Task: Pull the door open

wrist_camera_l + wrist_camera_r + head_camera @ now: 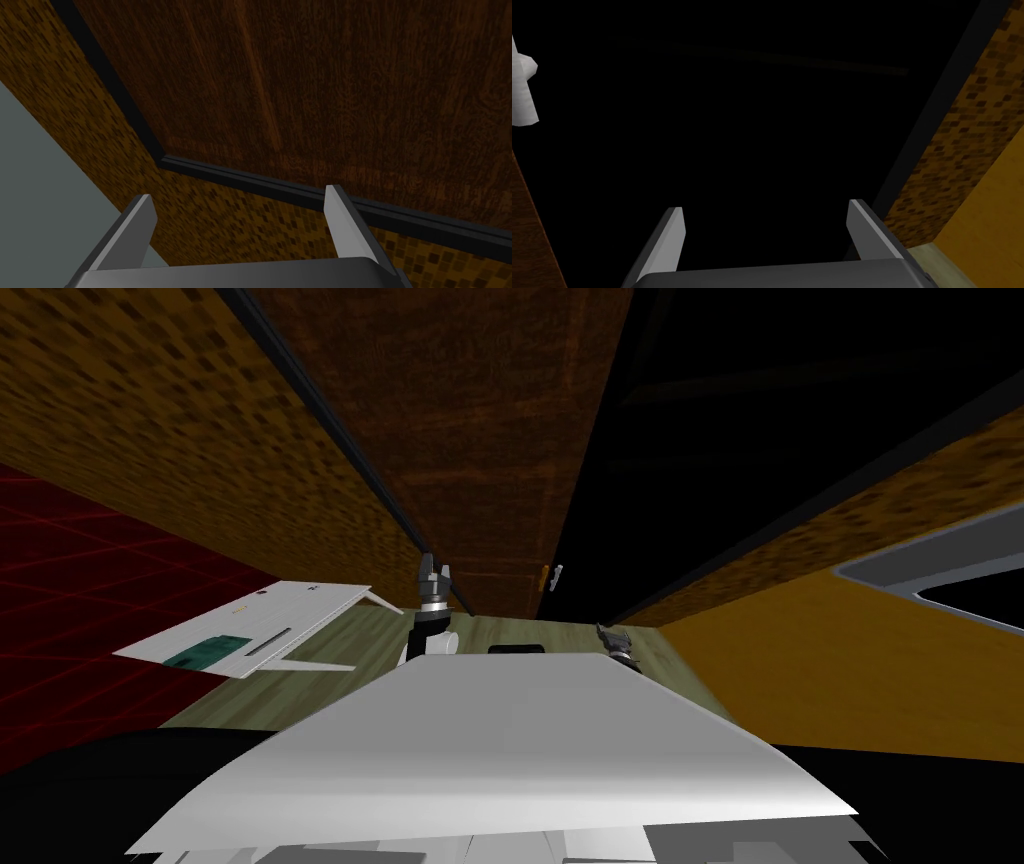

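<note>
Door (325, 90): dark brown wood, clear grain, matt. Wall (65, 100): orange-brown mosaic tile, speckled. Door frame (280, 187): plain black, smooth. Door handle (523, 100): smooth, pale, matt. Floor (370, 638): pale greenish planks.

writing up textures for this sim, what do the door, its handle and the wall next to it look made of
Door: dark brown wood, matte, going by the streaky lengthwise grain. Handle: plain flat white with no texture, so its material is open. Wall: small orange-brown mosaic tiles, judging by the speckled squares.
</note>
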You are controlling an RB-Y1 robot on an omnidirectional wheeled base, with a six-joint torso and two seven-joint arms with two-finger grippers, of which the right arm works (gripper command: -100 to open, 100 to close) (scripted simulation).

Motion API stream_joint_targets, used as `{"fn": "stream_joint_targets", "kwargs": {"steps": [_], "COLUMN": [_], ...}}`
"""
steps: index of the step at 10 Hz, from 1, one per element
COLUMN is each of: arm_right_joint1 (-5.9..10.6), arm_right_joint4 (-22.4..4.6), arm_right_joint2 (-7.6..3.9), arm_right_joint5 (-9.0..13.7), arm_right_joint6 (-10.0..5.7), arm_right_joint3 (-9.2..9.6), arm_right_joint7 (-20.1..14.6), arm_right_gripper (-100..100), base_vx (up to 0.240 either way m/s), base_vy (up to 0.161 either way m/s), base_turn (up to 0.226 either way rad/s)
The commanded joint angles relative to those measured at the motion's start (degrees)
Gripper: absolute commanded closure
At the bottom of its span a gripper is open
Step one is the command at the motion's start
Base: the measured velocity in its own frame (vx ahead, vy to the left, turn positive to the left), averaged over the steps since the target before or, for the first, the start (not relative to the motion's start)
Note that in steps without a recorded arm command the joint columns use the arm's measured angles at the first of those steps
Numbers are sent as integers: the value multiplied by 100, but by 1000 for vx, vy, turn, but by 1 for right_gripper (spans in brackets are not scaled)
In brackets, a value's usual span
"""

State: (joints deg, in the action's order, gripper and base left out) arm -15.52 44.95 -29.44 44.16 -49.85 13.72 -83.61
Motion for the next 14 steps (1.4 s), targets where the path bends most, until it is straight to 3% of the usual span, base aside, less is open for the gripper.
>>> {"fn": "stream_joint_targets", "kwargs": {"steps": [1, 2, 4, 5, 12, 13, 14], "arm_right_joint1": [178, 258, 258, 391, 909, 906, 906], "arm_right_joint4": [-17, 29, 29, 111, 442, 398, 398], "arm_right_joint2": [102, 152, 152, 238, 574, 561, 561], "arm_right_joint5": [-45, -66, -66, -105, -261, -241, -241], "arm_right_joint6": [-20, -15, -15, -9, 9, 38, 38], "arm_right_joint3": [68, 103, 103, 167, 432, 399, 399], "arm_right_joint7": [-9, -6, -6, -3, 1, 26, 26], "arm_right_gripper": [-100, -100, -100, -100, -100, -100, 100], "base_vx": [197, 191, 82, 99, 190, 94, -14], "base_vy": [8, -2, -2, 0, 21, 8, 2], "base_turn": [129, 129, 2, 117, 126, 33, -33]}}
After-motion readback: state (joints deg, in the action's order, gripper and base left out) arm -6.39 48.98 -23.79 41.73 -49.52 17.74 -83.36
